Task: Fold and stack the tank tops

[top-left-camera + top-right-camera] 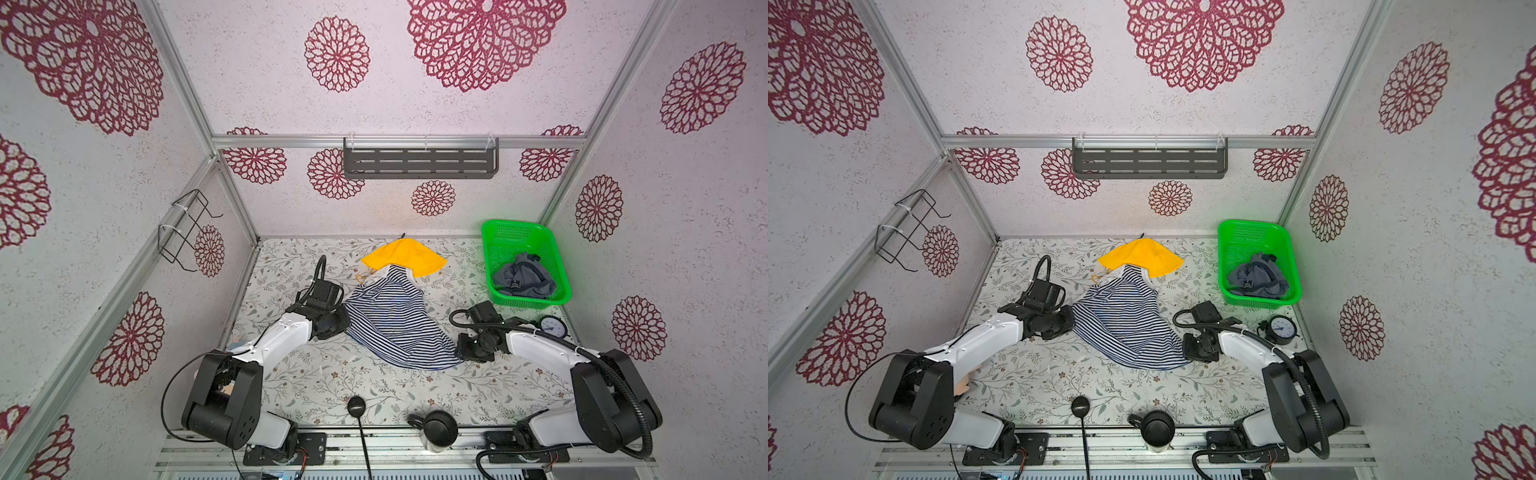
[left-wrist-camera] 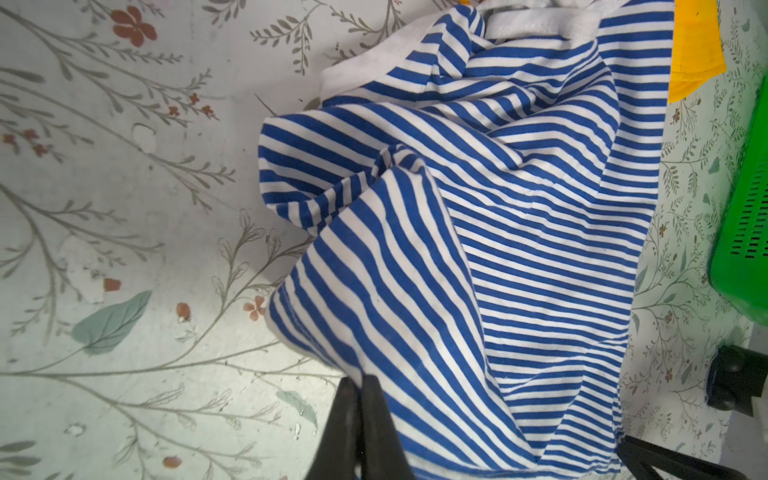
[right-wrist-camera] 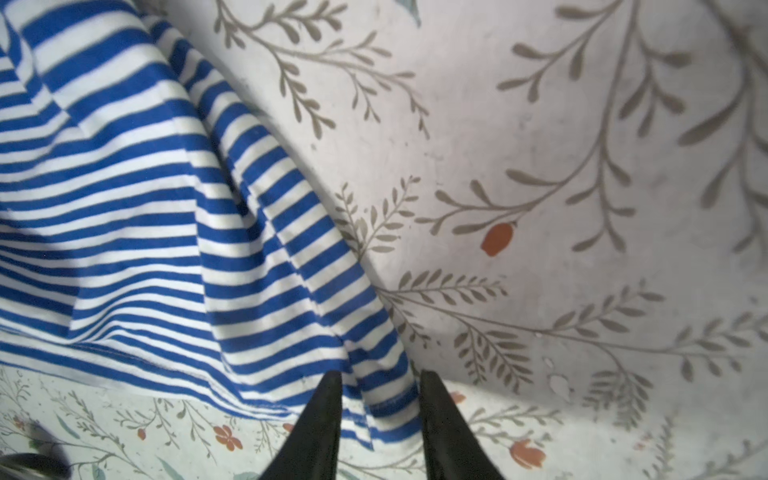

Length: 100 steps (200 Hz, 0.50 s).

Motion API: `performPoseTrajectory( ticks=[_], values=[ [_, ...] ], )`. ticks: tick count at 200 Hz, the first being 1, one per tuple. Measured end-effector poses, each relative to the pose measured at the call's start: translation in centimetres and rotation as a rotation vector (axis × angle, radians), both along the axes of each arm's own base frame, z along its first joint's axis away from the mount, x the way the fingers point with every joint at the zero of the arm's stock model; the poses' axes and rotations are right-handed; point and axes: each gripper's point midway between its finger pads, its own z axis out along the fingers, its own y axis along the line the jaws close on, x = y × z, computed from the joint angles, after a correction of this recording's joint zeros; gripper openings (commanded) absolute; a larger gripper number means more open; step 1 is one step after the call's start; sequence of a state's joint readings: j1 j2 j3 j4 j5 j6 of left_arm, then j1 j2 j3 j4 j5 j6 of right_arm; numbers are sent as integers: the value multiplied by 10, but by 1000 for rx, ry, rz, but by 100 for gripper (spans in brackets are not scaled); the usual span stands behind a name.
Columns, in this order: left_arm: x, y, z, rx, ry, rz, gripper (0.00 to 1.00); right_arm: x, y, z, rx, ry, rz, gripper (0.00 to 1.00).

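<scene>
A navy-and-white striped tank top [image 1: 395, 324] [image 1: 1125, 324] lies crumpled at mid table, its neck end over the edge of a yellow hat [image 1: 405, 257]. At the cloth's left edge my left gripper [image 1: 344, 321] [image 2: 359, 380] has its fingers pressed together on a pinch of the hem [image 2: 519, 228]. My right gripper [image 1: 459, 353] [image 3: 380, 376] sits at the near right corner, with a bunched fold of striped cloth [image 3: 124, 208] filling the gap between its fingers. A slate-grey tank top [image 1: 523, 278] [image 1: 1258, 278] lies crumpled in the green basket [image 1: 515, 226].
The basket stands at the back right, a black clock [image 1: 552, 328] in front of it beside the right arm. A black mug [image 1: 436, 428] and a black round-headed utensil [image 1: 356, 406] sit at the front edge. A wire rack hangs on the left wall, a grey shelf on the back wall.
</scene>
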State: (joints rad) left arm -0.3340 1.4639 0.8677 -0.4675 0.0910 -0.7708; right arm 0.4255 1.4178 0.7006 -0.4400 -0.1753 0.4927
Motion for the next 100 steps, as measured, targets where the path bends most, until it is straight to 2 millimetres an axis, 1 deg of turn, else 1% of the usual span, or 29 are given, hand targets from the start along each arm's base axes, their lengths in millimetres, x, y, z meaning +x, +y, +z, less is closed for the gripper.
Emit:
performPoseTrajectory(
  ticks=[9, 14, 24, 33, 60, 82, 91, 100],
  values=[
    [-2, 1, -1, 6, 5, -3, 74, 0, 0, -2, -9, 0, 3, 10],
    [-3, 2, 0, 10, 7, -6, 80, 0, 1, -2, -12, -1, 5, 6],
    [-6, 4, 1, 22, 6, -11, 85, 0, 1, -2, -15, -2, 2, 0],
    [-8, 8, 2, 32, 3, -11, 86, 0, -1, -3, -21, -4, 2, 0],
    [-12, 20, 2, 48, -6, 3, 78, 2, -3, -3, -38, -13, -6, 0],
    [-10, 34, -10, 59, 9, 37, 68, 2, -4, -3, -43, -15, -8, 0],
    [-6, 38, -15, 65, 11, 40, 62, 2, -4, -3, -44, -15, -8, 0],
    [-1, 40, -20, 68, 7, 40, 60, 2, -5, -3, -45, -15, -8, 0]
  ],
)
